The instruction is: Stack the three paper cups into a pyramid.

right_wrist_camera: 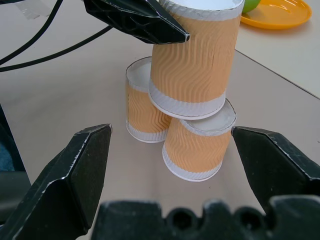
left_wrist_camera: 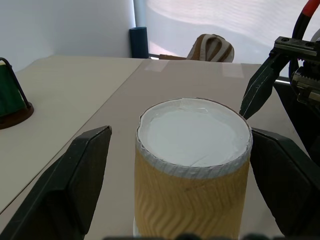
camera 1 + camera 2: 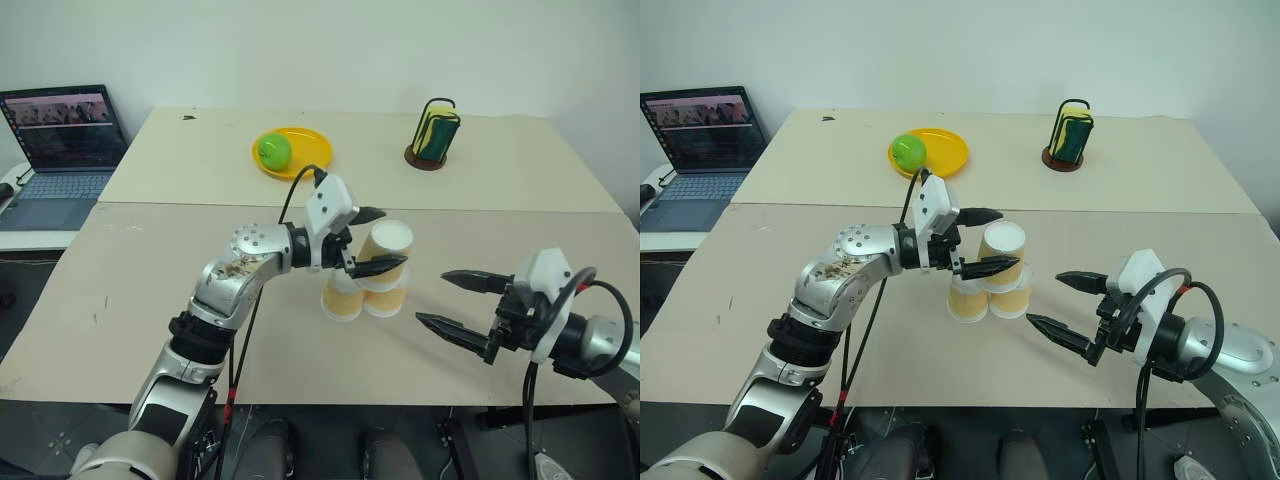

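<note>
Fingers of the left gripper [image 3: 377,240] are spread apart on both sides of the top cup [image 3: 385,247], released from it. This cup rests upright on the two base cups [image 3: 362,296] at the table's [image 3: 150,300] near middle. Right gripper [image 3: 452,301] waits open nearby. Pulling away carelessly could knock the pyramid over
</note>
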